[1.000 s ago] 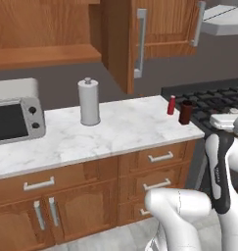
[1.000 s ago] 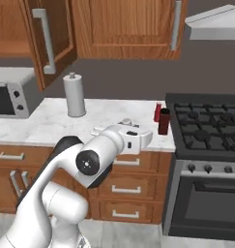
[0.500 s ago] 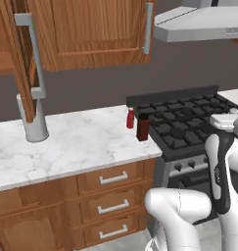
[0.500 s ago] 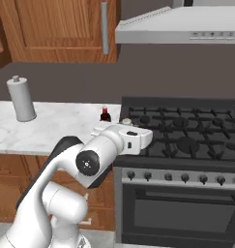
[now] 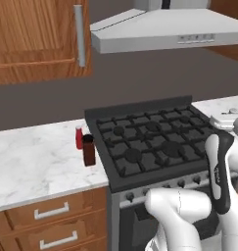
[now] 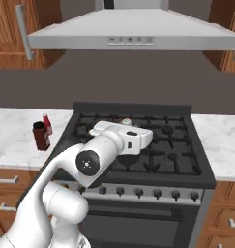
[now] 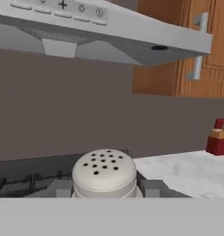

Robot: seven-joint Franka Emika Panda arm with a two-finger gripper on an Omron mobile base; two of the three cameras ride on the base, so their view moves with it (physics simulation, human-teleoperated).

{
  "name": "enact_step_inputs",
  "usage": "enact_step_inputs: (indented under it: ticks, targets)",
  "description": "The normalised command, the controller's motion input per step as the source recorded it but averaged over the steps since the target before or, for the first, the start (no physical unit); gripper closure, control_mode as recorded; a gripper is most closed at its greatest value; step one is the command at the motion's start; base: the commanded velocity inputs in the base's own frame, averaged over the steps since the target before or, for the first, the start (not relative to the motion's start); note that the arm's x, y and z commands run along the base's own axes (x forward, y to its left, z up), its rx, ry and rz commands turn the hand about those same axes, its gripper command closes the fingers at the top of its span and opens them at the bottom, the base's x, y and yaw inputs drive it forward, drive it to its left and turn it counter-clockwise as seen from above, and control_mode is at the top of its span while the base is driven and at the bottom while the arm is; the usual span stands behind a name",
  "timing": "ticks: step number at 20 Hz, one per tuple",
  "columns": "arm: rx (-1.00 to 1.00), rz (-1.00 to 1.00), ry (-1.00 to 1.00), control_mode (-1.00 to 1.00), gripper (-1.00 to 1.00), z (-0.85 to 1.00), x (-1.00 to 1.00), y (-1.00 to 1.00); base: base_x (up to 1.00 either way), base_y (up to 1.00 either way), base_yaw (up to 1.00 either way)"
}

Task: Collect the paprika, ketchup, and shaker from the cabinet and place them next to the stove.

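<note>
The gripper (image 7: 104, 191) is clamped on the shaker (image 7: 104, 174), low in the hand view. Paprika (image 5: 88, 150) and ketchup (image 5: 79, 138) already stand left of the stove (image 5: 154, 142). The shaker looks like the last delivery; the next move calls for setting it on the counter right of the stove.

White marble worktop (image 5: 32, 157) carried paprika (image 5: 89, 150) and ketchup (image 5: 79, 138), close together, just left of stove (image 5: 150, 142).

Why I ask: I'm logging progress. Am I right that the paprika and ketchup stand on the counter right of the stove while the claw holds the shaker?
Not quite: the paprika and ketchup stand left of the stove, as the left base view shows. The claw does hold the shaker.
</note>
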Motion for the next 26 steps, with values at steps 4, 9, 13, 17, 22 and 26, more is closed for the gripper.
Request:
enact_step_inputs:
  ticks: [4,9,13,17,22,26]
  targets:
    - [0.0,0.0,0.0,1.0,1.0,0.0,0.0,0.0,0.61,-1.0,0.01]
    - [0.0,0.0,0.0,1.0,1.0,0.0,0.0,0.0,0.63,-0.99,0.01]
    - [0.03,0.03,0.01,-1.0,1.0,-0.21,0.43,-0.38,0.36,-0.38,0.02]
    - [0.01,0.12,0.06,-1.0,1.0,-0.58,0.99,-0.76,0.0,0.0,0.0]
    - [0.0,0.12,0.07,-1.0,1.0,-0.71,0.96,-0.72,0.0,0.0,0.0]
    - [-0.01,0.12,0.08,-1.0,1.0,-0.84,0.87,-0.59,0.0,0.0,0.0]
